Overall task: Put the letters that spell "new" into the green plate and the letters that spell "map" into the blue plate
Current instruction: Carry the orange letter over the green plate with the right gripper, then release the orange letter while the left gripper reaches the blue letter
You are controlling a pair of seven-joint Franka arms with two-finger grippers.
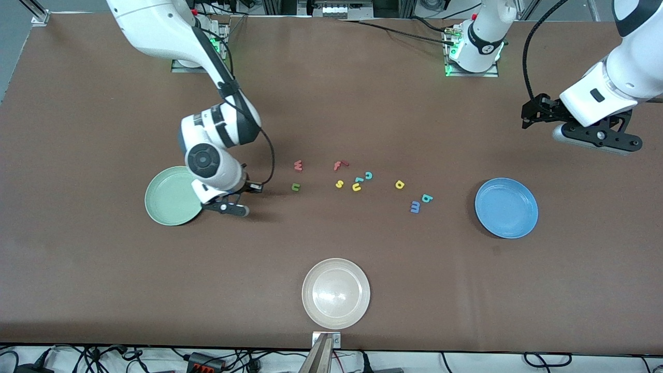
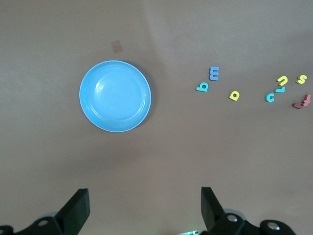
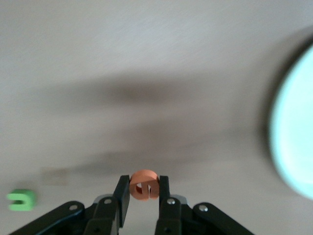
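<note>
Between the fingers of the right gripper [image 3: 143, 188]: the orange e [image 3: 143, 185], pinched from both sides with the jaws drawn in tight against it.
Right gripper, position: low, just beside the rim of the green plate [image 1: 168, 199] on the side toward the scattered letters; the front view hides its fingertips under the wrist.
Orange e, appearance: small rounded foam letter, its inner slot visible between the two pads.
Green plate: round, pale mint, nothing visible in it; lies toward the right arm's end of the table.
Dark green n [image 1: 296, 187]: on the table, the loose letter closest to the right gripper; also seen in the right wrist view [image 3: 22, 199].
Red-pink w [image 1: 298, 166]: on the table, farther from the front camera than the n.
Left gripper [image 2: 145, 208]: jaws spread wide, holding nothing, waiting in the air over the table toward the left arm's end.
Blue plate [image 1: 506, 207]: round, bright blue, bare; toward the left arm's end.
Blue m [image 1: 415, 207] and teal b [image 1: 427, 198]: just beside each other, the letters closest to the blue plate.
Yellow p [image 1: 399, 184]: near them, toward the middle cluster.
Middle cluster: red f [image 1: 339, 165], teal c [image 1: 368, 175], yellow s [image 1: 339, 184], yellow u [image 1: 357, 187].
Cream-white plate [image 1: 336, 293]: nearest the front camera.
</note>
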